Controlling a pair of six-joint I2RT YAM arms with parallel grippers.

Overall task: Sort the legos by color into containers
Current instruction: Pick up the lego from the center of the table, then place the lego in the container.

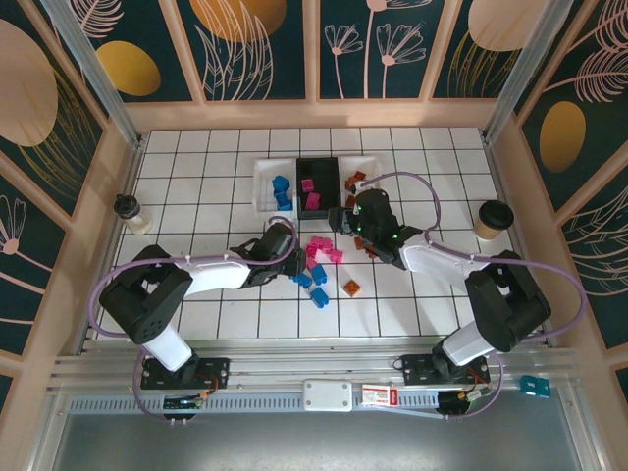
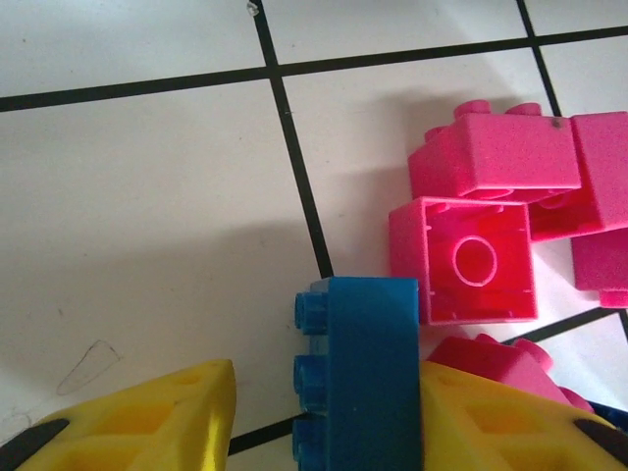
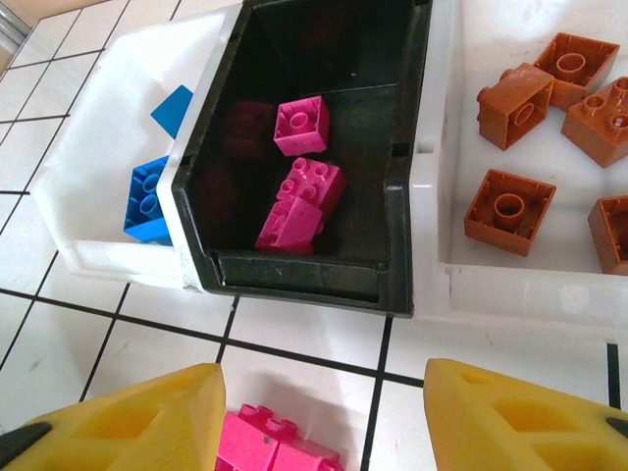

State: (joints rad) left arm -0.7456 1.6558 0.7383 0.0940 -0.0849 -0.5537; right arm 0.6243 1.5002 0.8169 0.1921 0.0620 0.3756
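Note:
In the left wrist view a blue lego stands on edge between my left gripper's yellow fingers. The right finger touches it; the left finger is a small gap off its studs. Pink legos lie just beyond. My right gripper hangs open and empty over the tile before the black container, a pink lego below it. The black container holds pink legos, the left white container blue ones, the right white container orange-brown ones.
Loose blue legos, pink legos and an orange-brown lego lie mid-table between the arms. A lidded paper cup stands at the right, a small bottle at the left. Wooden walls ring the tiles.

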